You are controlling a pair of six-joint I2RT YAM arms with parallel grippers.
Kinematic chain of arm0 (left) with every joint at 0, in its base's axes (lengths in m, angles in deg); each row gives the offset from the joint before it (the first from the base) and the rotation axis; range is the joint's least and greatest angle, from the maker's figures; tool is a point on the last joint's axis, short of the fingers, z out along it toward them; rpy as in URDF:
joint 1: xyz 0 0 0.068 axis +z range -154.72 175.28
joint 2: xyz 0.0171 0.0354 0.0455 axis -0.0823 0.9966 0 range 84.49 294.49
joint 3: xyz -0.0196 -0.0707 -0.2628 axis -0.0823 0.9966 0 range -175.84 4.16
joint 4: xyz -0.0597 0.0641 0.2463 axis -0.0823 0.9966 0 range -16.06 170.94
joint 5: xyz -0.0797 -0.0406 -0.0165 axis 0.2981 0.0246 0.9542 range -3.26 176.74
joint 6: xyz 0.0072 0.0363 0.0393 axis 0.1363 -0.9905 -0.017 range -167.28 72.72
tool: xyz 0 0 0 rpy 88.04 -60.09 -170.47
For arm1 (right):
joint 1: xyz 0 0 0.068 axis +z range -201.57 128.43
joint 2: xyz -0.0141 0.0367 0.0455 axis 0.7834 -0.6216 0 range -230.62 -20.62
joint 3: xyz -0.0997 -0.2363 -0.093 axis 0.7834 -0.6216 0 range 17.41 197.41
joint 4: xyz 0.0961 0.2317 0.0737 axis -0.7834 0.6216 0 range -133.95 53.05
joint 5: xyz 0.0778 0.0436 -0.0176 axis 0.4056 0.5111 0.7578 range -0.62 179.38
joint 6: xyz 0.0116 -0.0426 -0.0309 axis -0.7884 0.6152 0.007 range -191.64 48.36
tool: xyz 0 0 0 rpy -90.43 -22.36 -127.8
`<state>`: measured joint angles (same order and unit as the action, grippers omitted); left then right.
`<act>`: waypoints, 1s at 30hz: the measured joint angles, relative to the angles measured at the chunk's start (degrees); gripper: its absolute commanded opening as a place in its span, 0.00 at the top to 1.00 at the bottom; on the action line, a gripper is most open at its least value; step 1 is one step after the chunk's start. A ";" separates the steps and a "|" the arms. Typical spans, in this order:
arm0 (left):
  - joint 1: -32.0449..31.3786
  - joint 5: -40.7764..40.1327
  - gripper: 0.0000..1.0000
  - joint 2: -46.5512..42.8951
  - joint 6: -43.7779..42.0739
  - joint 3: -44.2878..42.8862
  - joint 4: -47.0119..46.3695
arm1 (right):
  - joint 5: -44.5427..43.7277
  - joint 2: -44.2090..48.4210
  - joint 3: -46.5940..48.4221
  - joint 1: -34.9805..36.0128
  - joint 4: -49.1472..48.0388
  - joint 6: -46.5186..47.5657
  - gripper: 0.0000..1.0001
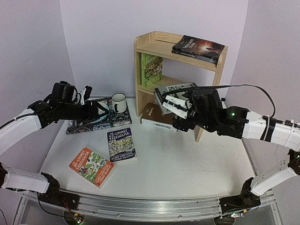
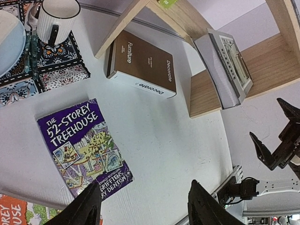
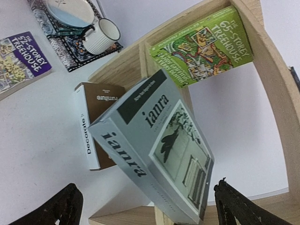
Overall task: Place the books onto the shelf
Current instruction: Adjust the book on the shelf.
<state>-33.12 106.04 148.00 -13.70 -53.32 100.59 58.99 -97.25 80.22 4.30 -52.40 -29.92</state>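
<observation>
ok so both my sets of jaws are spread right now and neither is holding anything. My right gripper (image 3: 150,211) is up at the shelf (image 1: 138,70), fingers wide either side of the grey book (image 3: 154,145) and not touching it as far as I can see. That book leans tilted on a board inside the shelf. The green 65-Storey Treehouse (image 3: 201,44) stands in there too, under the top board, and I can't tell if it shares a board with the grey one. Two dark books (image 1: 199,48) lie stacked flat on the top board. The thick Decorate (image 2: 143,65) lies flat on the table (image 1: 187,159) at the foot of the shelf, poking out the front

My left gripper (image 2: 145,204) hovers over the table, jaws apart with only tabletop between them, just beside the purple 52-Storey Treehouse (image 2: 84,147). That one lies face up, well apart from the shelf. The orange Treehouse paperback (image 1: 92,166) lies face up near it, closer to my bases. Behind those two sits the patterned mat (image 1: 115,123) with a white mug (image 1: 118,103) and a plate (image 3: 70,11) on it
</observation>
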 measured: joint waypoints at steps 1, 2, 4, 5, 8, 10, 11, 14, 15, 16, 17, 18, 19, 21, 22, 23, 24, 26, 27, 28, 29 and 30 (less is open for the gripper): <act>-0.29 0.10 0.14 0.43 0.03 0.69 -1.26 | 1.11 -0.01 -0.01 -0.33 0.94 -1.15 0.02; -0.70 0.04 0.11 0.98 0.30 1.18 -2.52 | 2.24 0.00 -0.01 -0.81 1.85 -2.38 0.02; -1.99 -0.16 0.09 2.37 0.84 1.47 -5.14 | 4.69 -0.03 0.06 -2.29 3.76 -4.98 0.03; -2.89 -0.42 0.08 3.19 0.65 1.46 -6.48 | 6.12 -0.08 0.23 -3.24 4.88 -6.23 0.04; -6.12 -1.62 0.08 6.40 -0.43 0.47 -9.21 | 9.94 -1.08 2.04 -6.01 8.26 -9.36 0.07; -8.58 -2.78 0.08 9.35 -1.62 -0.91 -10.77 | 11.68 -2.64 4.23 -7.33 9.62 -11.05 0.09; -9.56 -3.24 0.08 10.61 -2.20 -1.45 -11.50 | 12.35 -3.44 5.25 -7.80 10.04 -11.64 0.10; -11.57 -4.20 0.09 13.36 -3.70 -2.70 -13.39 | 13.92 -5.76 8.18 -8.58 10.95 -13.17 0.14; -11.89 -4.43 0.09 14.14 -3.95 -3.11 -13.95 | 14.40 -6.53 9.08 -8.80 11.16 -13.49 0.15; -12.02 -4.58 0.09 14.81 -4.13 -3.46 -14.64 | 14.65 -7.21 9.90 -9.02 11.36 -13.80 0.16; -12.05 -4.71 0.09 15.43 -4.25 -3.81 -15.34 | 14.75 -7.90 10.66 -9.17 11.47 -14.02 0.16; -12.05 -4.87 0.09 16.01 -4.38 -4.13 -16.00 | 14.80 -8.59 11.38 -9.30 11.56 -14.16 0.17; -12.05 -5.00 0.09 16.45 -4.55 -4.34 -16.60 | 14.81 -9.22 12.01 -9.44 11.68 -14.23 0.18; -12.02 -5.14 0.09 16.83 -4.78 -4.43 -17.60 | 14.66 -10.68 13.24 -9.76 11.89 -14.14 0.23; -12.02 -5.21 0.09 16.87 -4.88 -4.43 -17.87 | 14.48 -11.52 13.98 -9.92 12.02 -14.16 0.24; -12.05 -5.41 0.09 16.87 -5.05 -4.45 -18.07 | 14.27 -12.41 14.71 -10.09 12.02 -14.12 0.26; -12.05 -5.62 0.09 16.87 -5.15 -4.45 -18.26 | 14.04 -13.32 15.49 -10.25 12.13 -14.12 0.28; -12.05 -6.03 0.09 16.87 -5.32 -4.45 -18.37 | 13.60 -15.08 16.90 -10.63 12.33 -14.00 0.30; -12.05 -6.21 0.09 16.85 -5.37 -4.43 -18.39 | 13.44 -15.97 17.65 -10.84 12.44 -14.11 0.30; -12.05 -6.47 0.09 16.81 -5.46 -4.43 -18.39 | 13.36 -17.06 18.71 -11.00 12.61 -14.14 0.32; -12.05 -6.68 0.09 16.76 -5.54 -4.44 -18.39 | 13.28 -17.82 19.43 -11.11 12.72 -14.22 0.33; -12.05 -7.07 0.09 16.71 -5.62 -4.43 -18.42 | 13.21 -18.50 20.03 -11.18 12.75 -14.31 0.34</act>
<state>-45.17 98.97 164.70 -19.32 -57.75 82.17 72.21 -115.75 100.25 -6.88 -39.65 -44.24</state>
